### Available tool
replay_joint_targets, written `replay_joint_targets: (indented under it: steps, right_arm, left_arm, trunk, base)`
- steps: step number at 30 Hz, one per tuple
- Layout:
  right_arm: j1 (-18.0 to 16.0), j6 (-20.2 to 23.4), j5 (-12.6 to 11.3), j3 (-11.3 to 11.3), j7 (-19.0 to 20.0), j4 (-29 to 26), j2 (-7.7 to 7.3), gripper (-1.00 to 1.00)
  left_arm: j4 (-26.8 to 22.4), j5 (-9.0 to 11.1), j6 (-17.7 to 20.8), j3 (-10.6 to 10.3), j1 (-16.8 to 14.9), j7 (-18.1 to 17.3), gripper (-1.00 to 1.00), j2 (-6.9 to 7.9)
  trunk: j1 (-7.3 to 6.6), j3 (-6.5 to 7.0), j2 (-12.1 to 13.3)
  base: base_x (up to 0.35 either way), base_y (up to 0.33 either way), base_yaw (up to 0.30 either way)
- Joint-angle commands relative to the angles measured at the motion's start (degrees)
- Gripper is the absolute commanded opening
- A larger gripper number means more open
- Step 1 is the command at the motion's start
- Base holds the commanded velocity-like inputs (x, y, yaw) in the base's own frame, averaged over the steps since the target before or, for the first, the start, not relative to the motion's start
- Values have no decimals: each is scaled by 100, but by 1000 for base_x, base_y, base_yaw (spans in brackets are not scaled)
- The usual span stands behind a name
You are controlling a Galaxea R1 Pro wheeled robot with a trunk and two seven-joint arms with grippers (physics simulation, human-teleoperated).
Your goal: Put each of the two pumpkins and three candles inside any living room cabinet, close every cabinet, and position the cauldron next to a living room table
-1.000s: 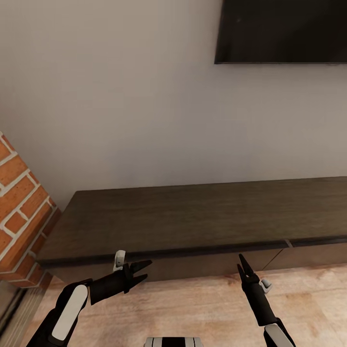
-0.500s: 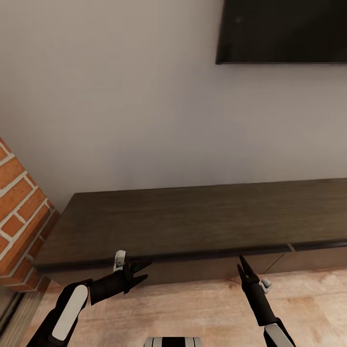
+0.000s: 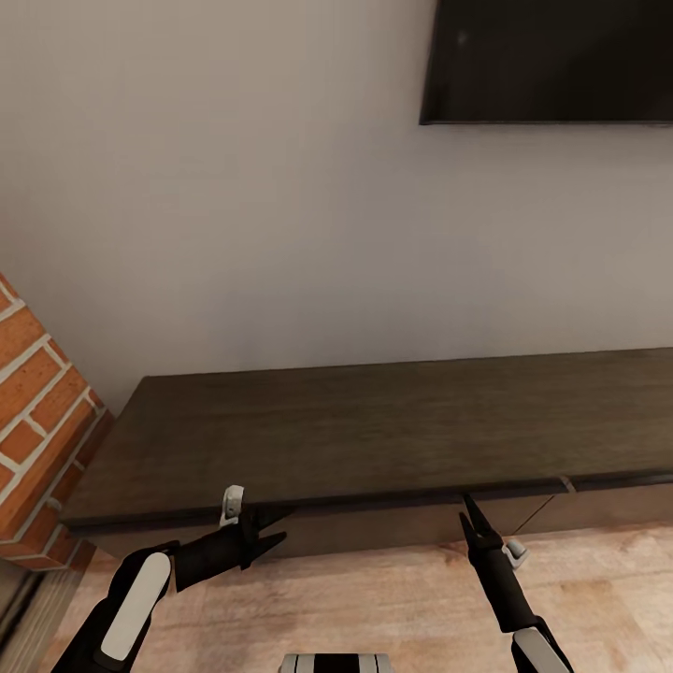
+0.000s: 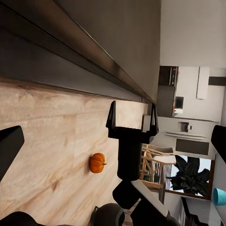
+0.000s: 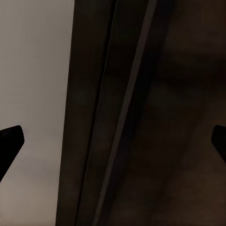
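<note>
Compared with a second ago, the whole scene has slid slightly down, so the camera has crept a little; both arms hold the same pose they had then, and nothing on the cabinet has shifted.

Largest is the pale wall (image 3: 234,187), with a dark TV (image 3: 551,61) mounted at upper right. Below it the cabinet (image 3: 374,430) runs long and low across the room, its plank top bare, its dark drawer fronts flush under the overhanging edge. A brick pillar (image 3: 33,411) stands against its left end. Light wood floor (image 3: 393,598) lies in front.

The left arm reaches forward from the lower left, forearm nearly level, and the left gripper (image 3: 269,529) points right toward the cabinet front, just short of it or touching; I cannot tell which. Its fingers are spread wide. The right arm rises from the lower right, angled up and slightly inward, and the right gripper (image 3: 470,520) points up at the cabinet's lip. In the head view its fingers look close together, but the right wrist view shows both tips far apart, so it is wide open and empty.

In the left wrist view, one pumpkin (image 4: 97,163) sits on the floor, well apart from the cabinet (image 4: 70,42), beyond the right gripper (image 4: 131,120).
</note>
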Motion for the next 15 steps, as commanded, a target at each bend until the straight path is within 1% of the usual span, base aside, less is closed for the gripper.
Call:
replay_joint_targets:
  steps: [1,15]
  right_arm:
    - [-3,17,-44,9,20,4,-2,100]
    - [-3,1,-44,9,20,10,-2,100]
  left_arm:
    - [1,-17,26,8,-3,-27,100,-1]
    - [1,-17,26,6,-3,-26,100,-8]
  trunk:
    - [-1,-4,-2]
    - [-1,-4,-2]
  base:
    - [0,0,0]
    - [2,0,0]
